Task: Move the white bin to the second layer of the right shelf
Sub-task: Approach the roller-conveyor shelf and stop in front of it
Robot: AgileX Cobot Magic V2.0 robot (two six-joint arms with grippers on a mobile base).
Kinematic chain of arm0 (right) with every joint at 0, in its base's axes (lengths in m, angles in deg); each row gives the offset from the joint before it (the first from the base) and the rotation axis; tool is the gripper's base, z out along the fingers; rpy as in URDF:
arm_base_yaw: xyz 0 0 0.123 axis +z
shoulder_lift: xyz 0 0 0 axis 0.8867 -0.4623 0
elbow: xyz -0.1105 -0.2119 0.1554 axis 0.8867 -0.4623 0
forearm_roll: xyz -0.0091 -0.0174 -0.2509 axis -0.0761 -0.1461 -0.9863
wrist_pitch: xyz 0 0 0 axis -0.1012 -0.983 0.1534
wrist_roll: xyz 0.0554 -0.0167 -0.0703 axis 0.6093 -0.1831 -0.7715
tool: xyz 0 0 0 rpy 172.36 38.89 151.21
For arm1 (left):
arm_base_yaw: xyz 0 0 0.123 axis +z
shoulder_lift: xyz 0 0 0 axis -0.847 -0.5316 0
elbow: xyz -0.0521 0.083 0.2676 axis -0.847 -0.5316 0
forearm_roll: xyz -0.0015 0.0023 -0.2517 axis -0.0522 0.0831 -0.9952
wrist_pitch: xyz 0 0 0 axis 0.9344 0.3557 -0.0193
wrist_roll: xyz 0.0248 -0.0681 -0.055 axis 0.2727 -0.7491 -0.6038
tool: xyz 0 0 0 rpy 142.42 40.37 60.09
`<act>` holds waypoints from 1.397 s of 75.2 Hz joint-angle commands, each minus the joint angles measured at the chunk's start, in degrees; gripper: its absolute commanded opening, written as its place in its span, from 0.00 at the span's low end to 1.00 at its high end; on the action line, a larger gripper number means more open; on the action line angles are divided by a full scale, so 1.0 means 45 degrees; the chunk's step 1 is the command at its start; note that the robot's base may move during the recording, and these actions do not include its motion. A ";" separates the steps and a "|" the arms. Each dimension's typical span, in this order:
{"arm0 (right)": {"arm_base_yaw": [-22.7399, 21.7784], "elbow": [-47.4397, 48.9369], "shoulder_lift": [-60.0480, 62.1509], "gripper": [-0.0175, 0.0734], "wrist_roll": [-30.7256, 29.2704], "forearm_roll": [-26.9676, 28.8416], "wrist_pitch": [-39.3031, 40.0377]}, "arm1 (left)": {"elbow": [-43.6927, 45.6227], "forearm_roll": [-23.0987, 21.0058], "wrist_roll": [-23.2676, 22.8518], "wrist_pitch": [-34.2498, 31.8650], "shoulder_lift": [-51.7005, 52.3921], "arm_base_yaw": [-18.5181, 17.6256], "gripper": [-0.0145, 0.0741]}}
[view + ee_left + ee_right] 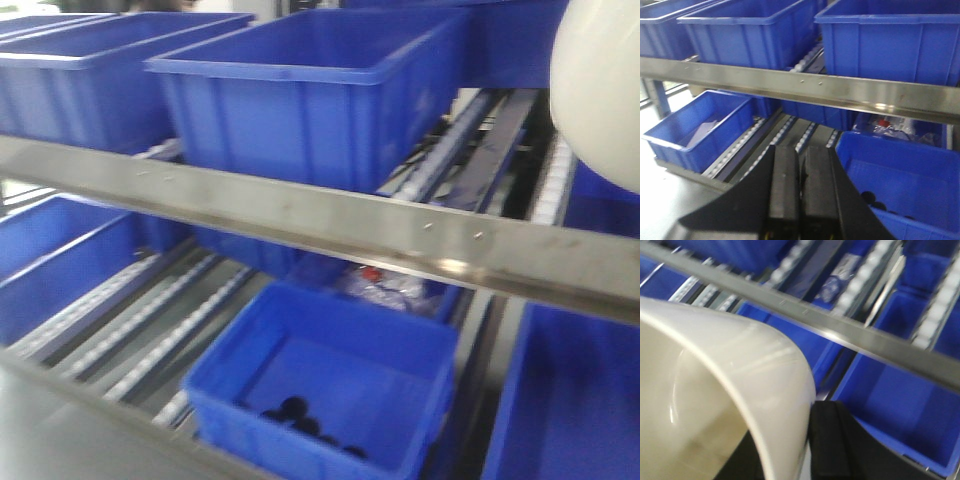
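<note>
Holding one white bin (600, 90) by its rim, right end effector (790, 460) clamped; bin aloft above steel front lip (300, 215), right of two blue crates (310, 90); left end effector (799, 150) closed, empty.

Cream-white glossy bin (715, 390); blue crates (320, 110); silver steel lip (300, 215) w/ rivet dots; white rollers (862, 272); black L gripper (800, 150).

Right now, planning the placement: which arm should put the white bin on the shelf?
Right: the right pincer holds the white bin near the shelf; the left pincer is shut, empty.
</note>
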 commanded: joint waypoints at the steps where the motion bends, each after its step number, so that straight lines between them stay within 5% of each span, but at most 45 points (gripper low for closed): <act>1: -0.0058 0.0367 0.0012 0.25 -0.0044 0.0206 0.1078 | -0.0468 0.0000 -0.0067 -0.1111 0.0177 -0.0074 0.26; 105: -0.0058 0.0367 0.0012 0.25 -0.0044 0.0206 0.1078 | -0.0468 0.0000 -0.0067 -0.1111 0.0177 -0.0074 0.26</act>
